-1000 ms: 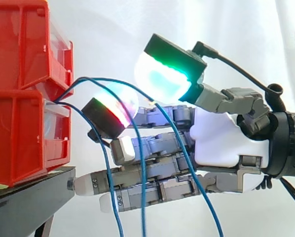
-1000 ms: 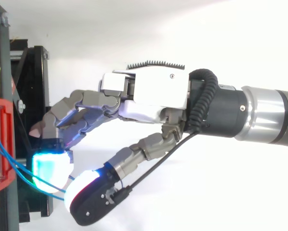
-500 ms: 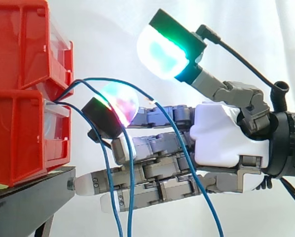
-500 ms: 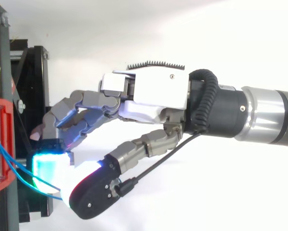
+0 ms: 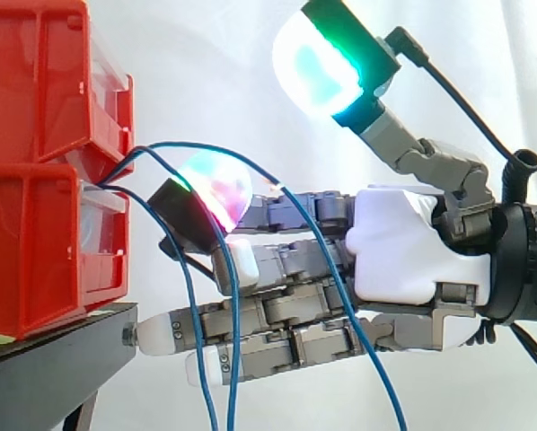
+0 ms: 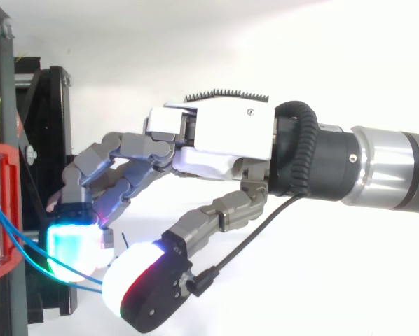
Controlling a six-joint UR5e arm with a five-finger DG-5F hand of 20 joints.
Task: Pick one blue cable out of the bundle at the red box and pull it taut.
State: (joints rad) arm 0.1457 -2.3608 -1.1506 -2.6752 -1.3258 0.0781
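A black stand (image 5: 57, 352) carries a red bin (image 5: 35, 256) directly on its top, the bin's front close to the stand's near edge. A 2nd red bin (image 5: 35, 81) is stacked on the 1st.

bins (image 5: 44, 180) left, on stand (image 5: 53, 350) | hand (image 5: 412, 251) right of bins | cables (image 5: 336, 278) from bins across hand
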